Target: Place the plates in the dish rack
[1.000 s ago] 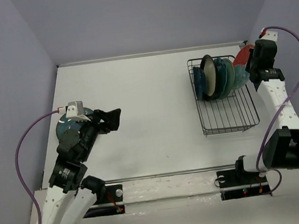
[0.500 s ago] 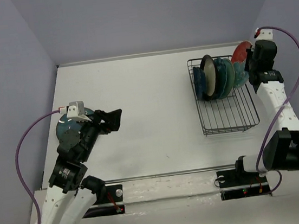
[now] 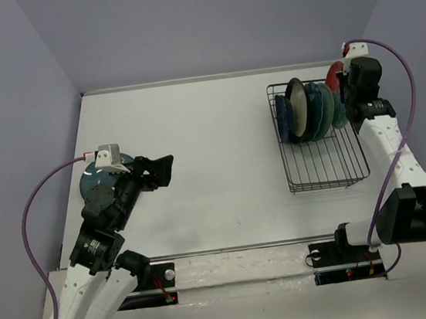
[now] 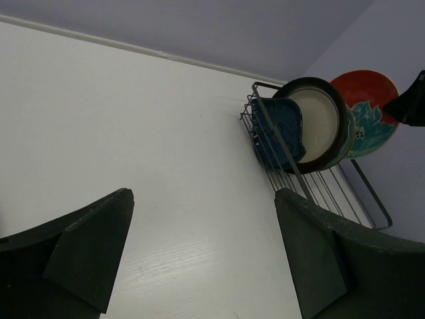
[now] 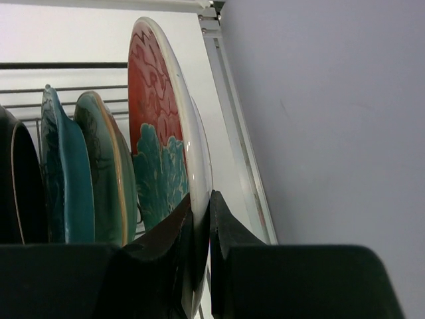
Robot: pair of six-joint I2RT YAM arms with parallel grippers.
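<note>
Red plate at dish rack's right end, far right corner of table.
Both wrist views show right gripper clenched on its rim; the top view hides this. Left gripper released.

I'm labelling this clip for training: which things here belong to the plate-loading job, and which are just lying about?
Job: dish rack; four racked plates; red plate in the right gripper; teal plate on the table.
Just there: table; purple cables.
</note>
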